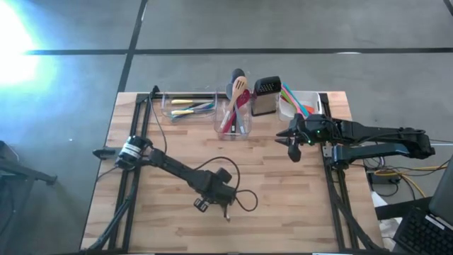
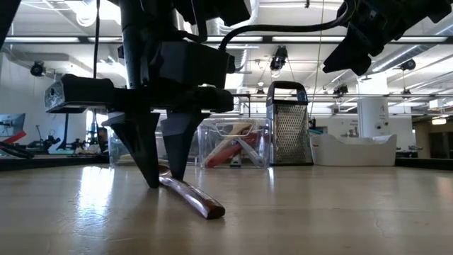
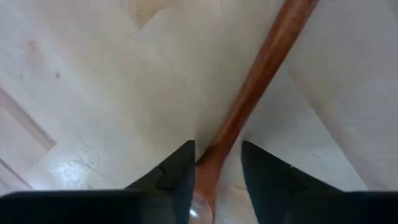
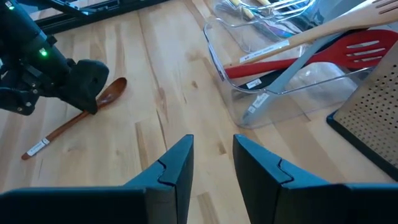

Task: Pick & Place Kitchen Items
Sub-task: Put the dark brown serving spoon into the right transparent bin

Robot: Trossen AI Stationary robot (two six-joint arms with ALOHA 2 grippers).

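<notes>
Pale wood-plank table (image 1: 170,219), brown wooden spoon (image 2: 191,197) lying, bright ceiling-lit room

left hand (image 2: 161,180) down at table, fingers apart; right hand (image 1: 291,145) raised, empty.

Reddish-brown wooden spoon (image 4: 74,118) with a white label, pale blond wood table (image 1: 177,227), red slotted spatula (image 4: 367,46), perforated steel grater (image 2: 288,124), possibly blue-grey handle.

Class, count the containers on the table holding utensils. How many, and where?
3, along the far edge: a clear tray left, a clear tub centre, a white tub right, past the grater.
</notes>
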